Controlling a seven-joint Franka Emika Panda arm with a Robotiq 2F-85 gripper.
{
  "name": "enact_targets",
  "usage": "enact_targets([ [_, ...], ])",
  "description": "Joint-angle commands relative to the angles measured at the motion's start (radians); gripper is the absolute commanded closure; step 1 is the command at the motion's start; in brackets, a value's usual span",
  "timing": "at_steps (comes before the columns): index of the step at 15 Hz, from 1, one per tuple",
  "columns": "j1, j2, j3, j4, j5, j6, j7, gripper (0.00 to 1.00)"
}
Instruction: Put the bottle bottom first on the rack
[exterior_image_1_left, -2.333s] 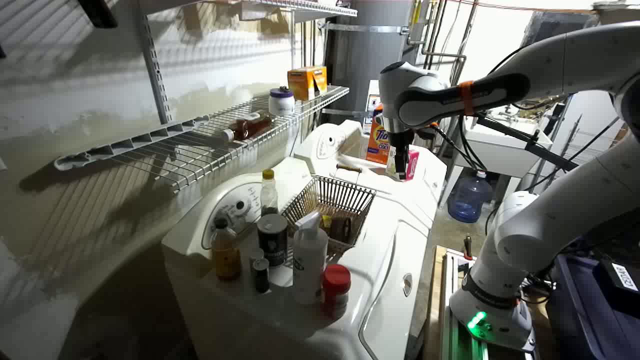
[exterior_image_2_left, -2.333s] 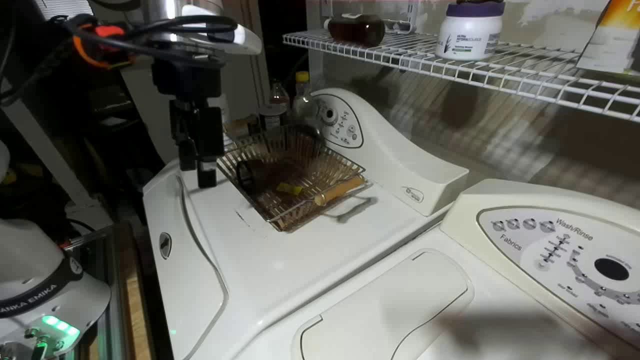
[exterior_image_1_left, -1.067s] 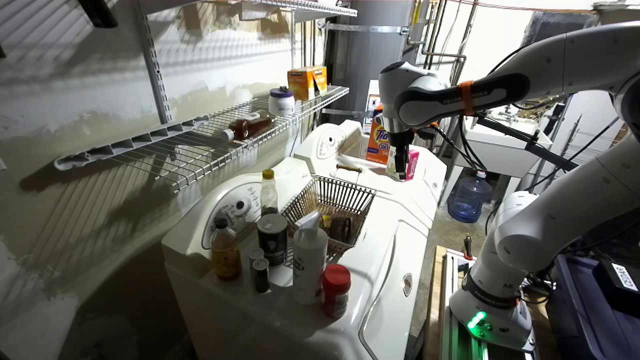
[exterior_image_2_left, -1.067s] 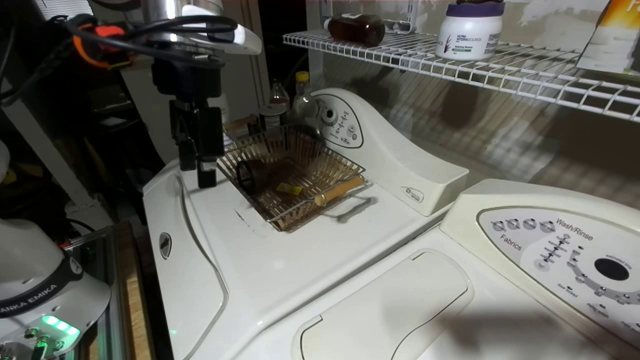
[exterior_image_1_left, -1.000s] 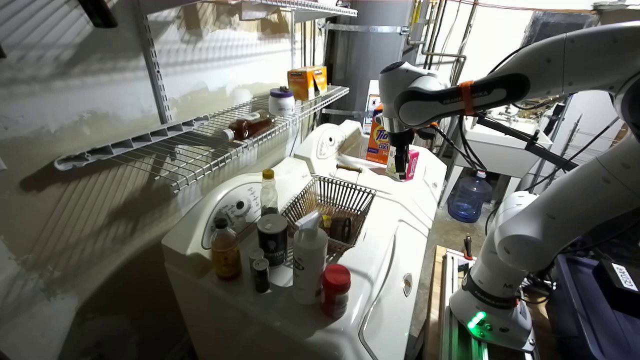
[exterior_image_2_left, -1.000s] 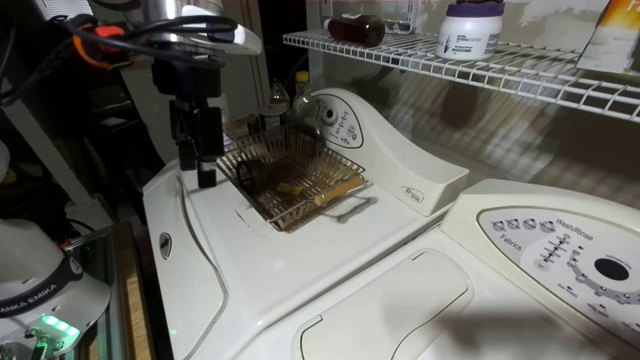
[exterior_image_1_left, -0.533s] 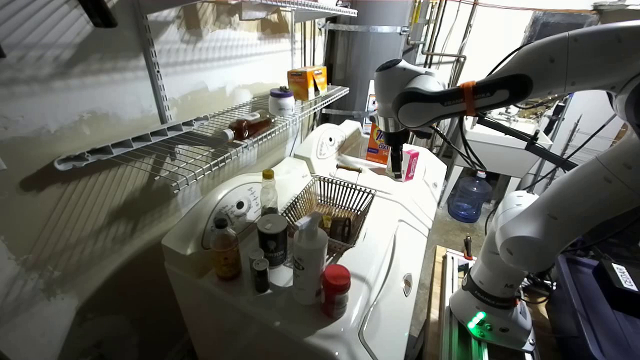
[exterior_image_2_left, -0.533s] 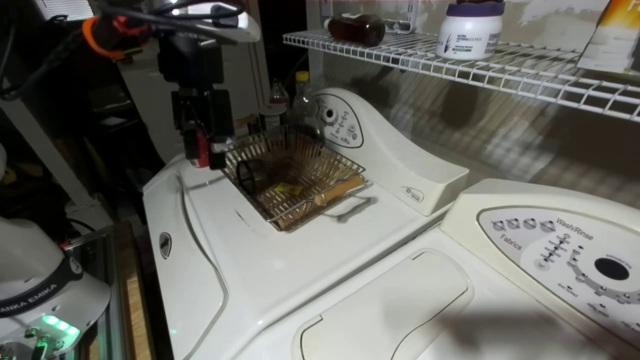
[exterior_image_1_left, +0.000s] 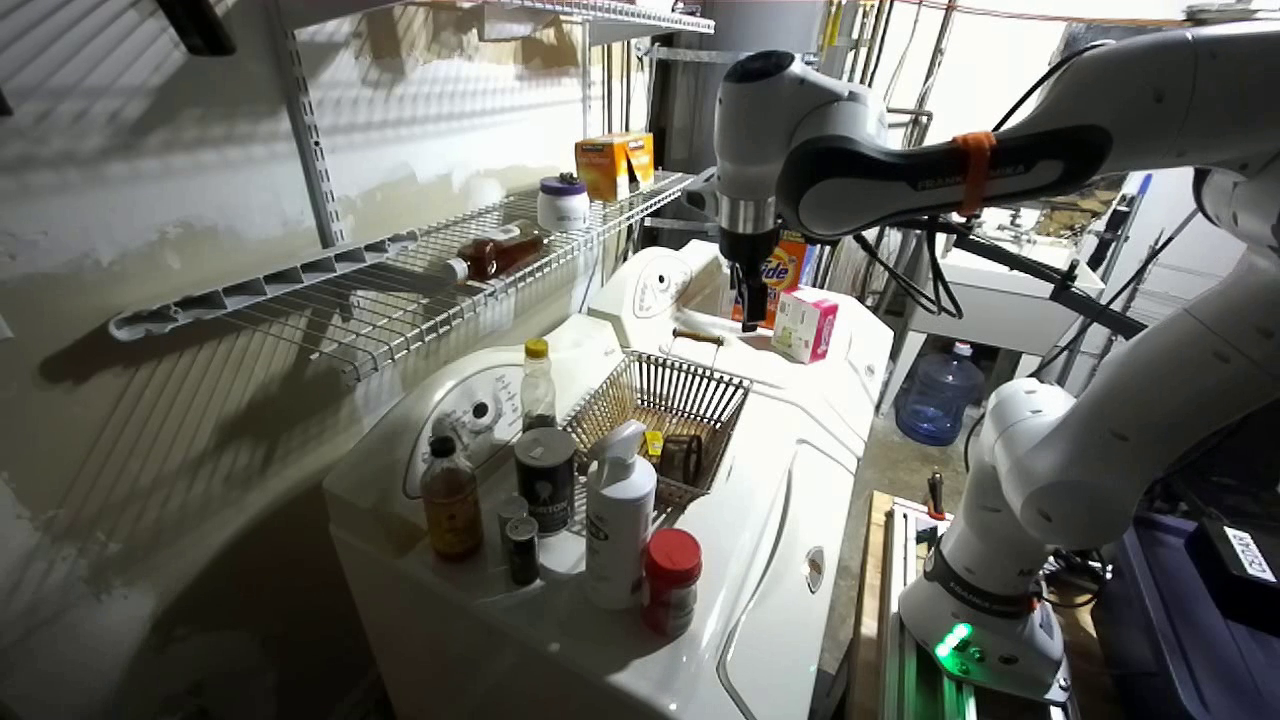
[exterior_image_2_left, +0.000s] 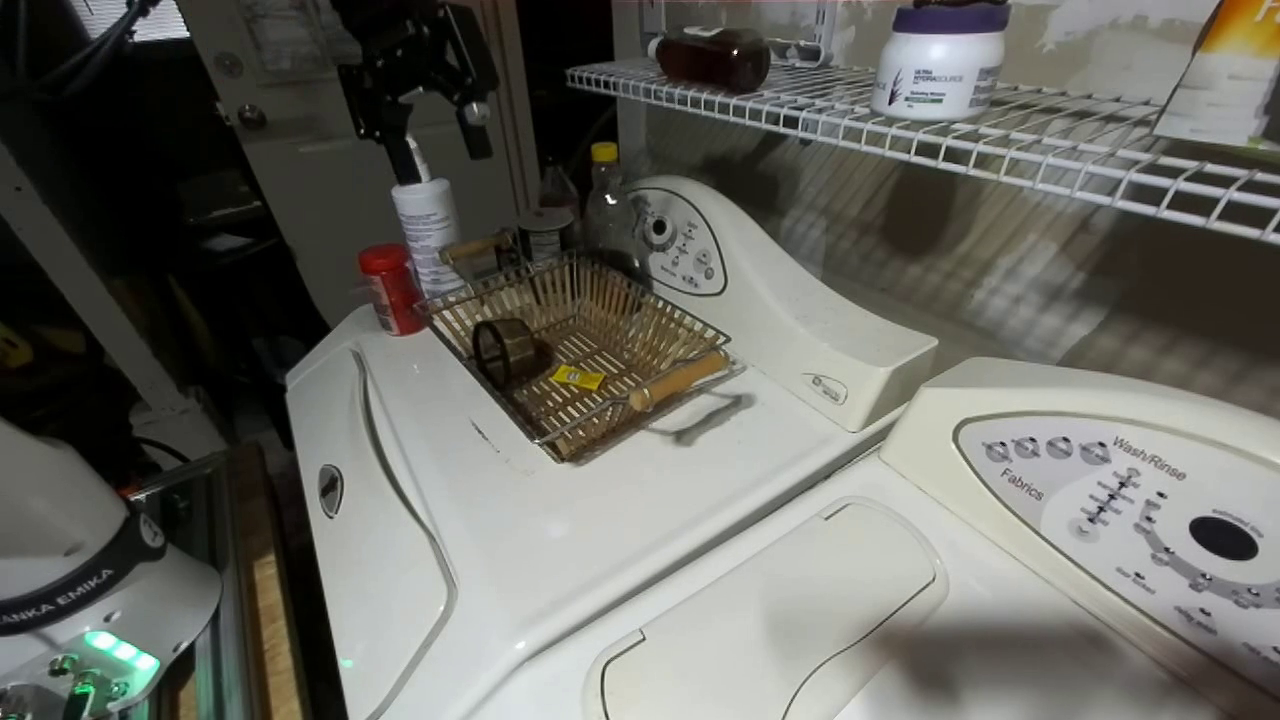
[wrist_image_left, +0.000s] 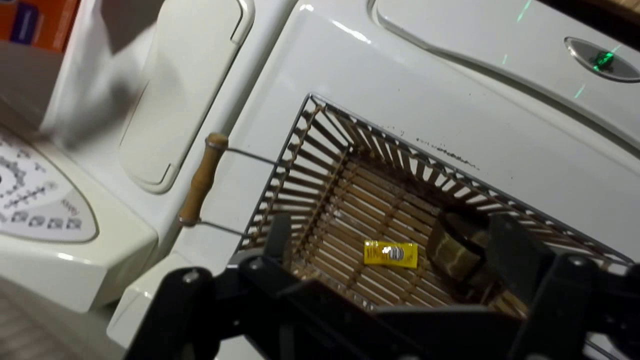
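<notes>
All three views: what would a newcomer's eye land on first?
Likely the big white robot arm filling the right side of an exterior view, its gripper open and empty. Next comes the bright yellow packet inside the slatted basket in the wrist view. Then, in both exterior views, the dark reddish bottle lies on its side on the white wire rack, near a purple-lidded jar.

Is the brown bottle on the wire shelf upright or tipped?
Tipped: in both exterior views the brown bottle lies on its side on the white wire shelf, its pale cap pointing sideways.
</notes>
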Motion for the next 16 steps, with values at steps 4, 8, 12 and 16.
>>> enact_targets([
  [4,0.057,0.156,0.05,0.251,-0.04,-0.021,-0.097,0.0],
  [8,0.062,0.28,0.089,0.416,-0.091,-0.021,-0.109,0.0],
  [12,0.069,0.404,0.124,0.574,-0.147,-0.024,-0.115,0.0],
  [16,0.086,0.523,0.15,0.722,-0.194,-0.047,-0.138,0.0],
])
